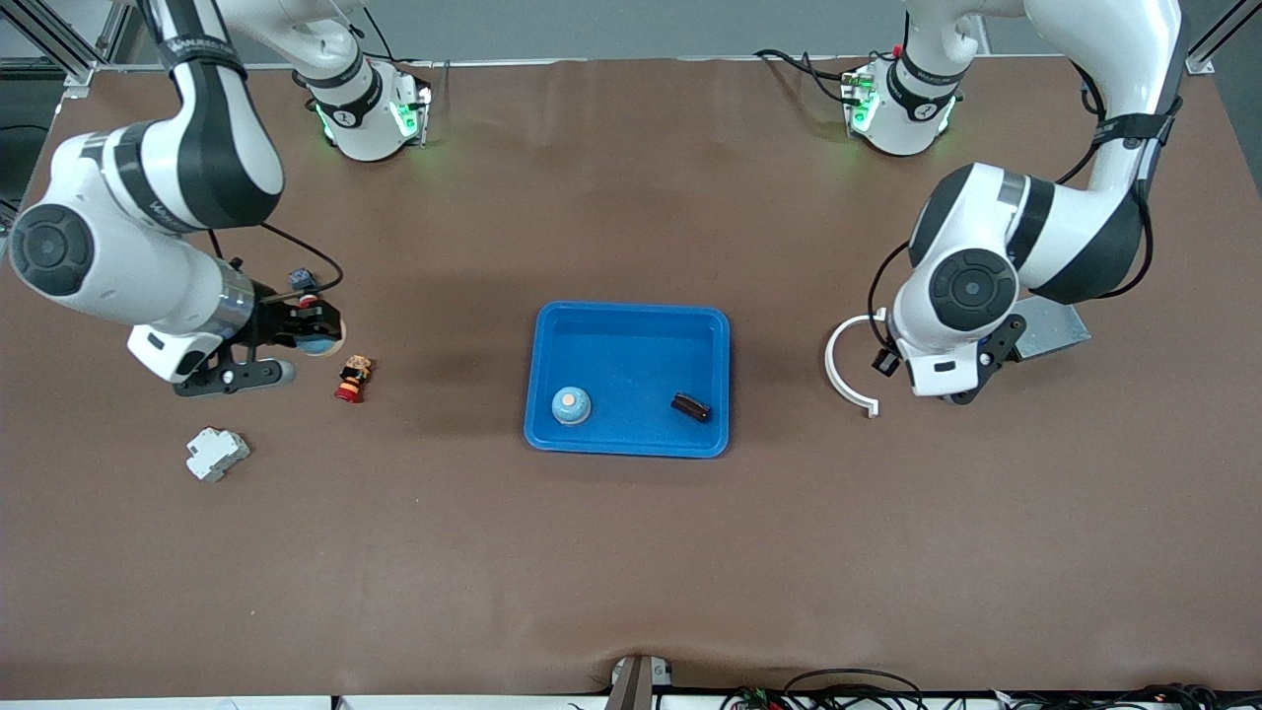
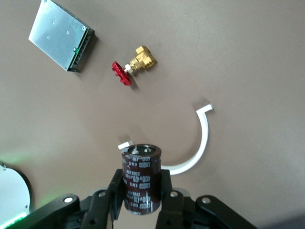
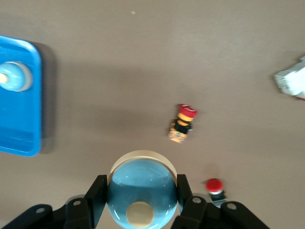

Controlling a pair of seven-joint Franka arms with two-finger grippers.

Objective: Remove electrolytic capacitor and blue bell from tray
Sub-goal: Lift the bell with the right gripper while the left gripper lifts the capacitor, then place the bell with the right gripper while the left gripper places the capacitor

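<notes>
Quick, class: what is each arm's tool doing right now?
Left tool: closed on the capacitor, held above the white curved piece.
Right tool: closed on the blue bell, above the table.

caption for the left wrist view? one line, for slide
Left gripper holds a dark capacitor above the table, over a white curved bracket.
</notes>
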